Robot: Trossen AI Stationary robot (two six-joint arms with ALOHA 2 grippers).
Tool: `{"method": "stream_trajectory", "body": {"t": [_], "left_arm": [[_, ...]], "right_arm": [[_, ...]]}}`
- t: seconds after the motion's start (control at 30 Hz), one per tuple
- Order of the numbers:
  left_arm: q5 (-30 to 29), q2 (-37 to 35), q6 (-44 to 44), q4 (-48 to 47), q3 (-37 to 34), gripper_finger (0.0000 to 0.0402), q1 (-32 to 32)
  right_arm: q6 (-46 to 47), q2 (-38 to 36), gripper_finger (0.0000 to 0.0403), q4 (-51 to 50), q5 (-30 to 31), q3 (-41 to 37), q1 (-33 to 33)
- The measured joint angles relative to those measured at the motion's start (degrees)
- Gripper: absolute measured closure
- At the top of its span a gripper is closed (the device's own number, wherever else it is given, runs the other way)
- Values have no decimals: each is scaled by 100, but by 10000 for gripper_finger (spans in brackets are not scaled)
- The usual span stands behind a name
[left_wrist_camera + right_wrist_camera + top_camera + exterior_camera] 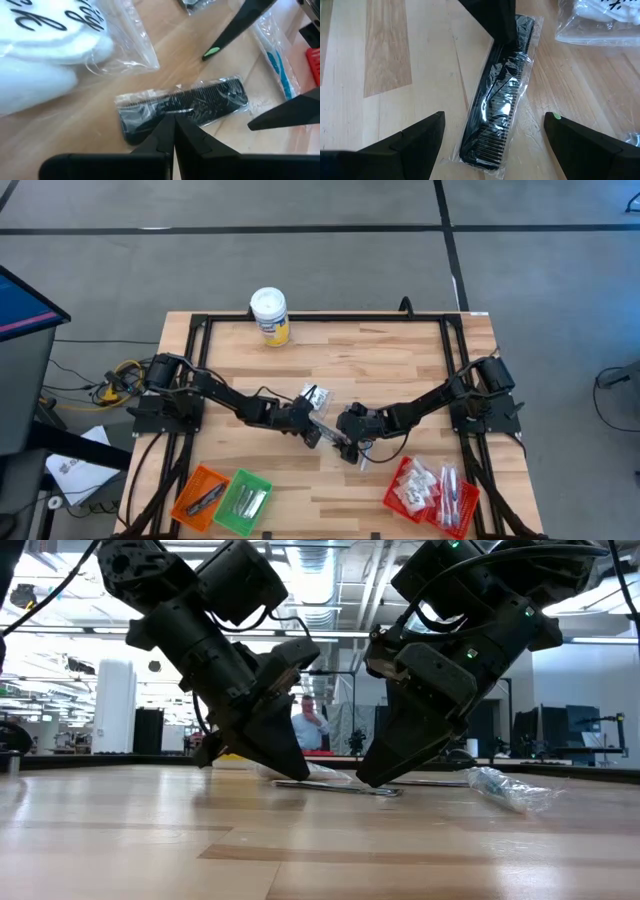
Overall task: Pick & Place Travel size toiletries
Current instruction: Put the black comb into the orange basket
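Black comb [502, 100] in clear wrap lay mid-table, just beside a white sachet [45, 37] bearing black script (cropped, unreadable). Left gripper [174, 131] had its fingers pressed together, tips at the comb's one end. Right gripper [492, 131] stood spread wide, a finger either side of the comb, not touching. Bare wood [380, 355] lay open from the sachet toward the yellow canister [270, 316]. Its label was illegible.

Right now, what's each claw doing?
Left claw: shut, tips pressed on the wrapped black comb.
Right claw: open, straddling the comb, holding nothing.
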Motion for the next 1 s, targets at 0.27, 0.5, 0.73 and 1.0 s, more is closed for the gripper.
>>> {"method": "stream_trajectory", "body": {"t": [0.27, 0.5, 0.73, 1.0], "left_arm": [[8, 0, 4, -3, 0, 401, -158], [9, 68, -24, -36, 3, 401, -161], [17, 70, -26, 17, 4, 401, -140], [24, 68, -15, 179, 4, 401, -132]], "right_arm": [[0, 0, 68, -26, 0, 0, 0], [0, 0, 68, -21, 0, 0, 0], [0, 0, 68, -23, 0, 0, 0], [0, -2, 68, -23, 0, 0, -2]]}}
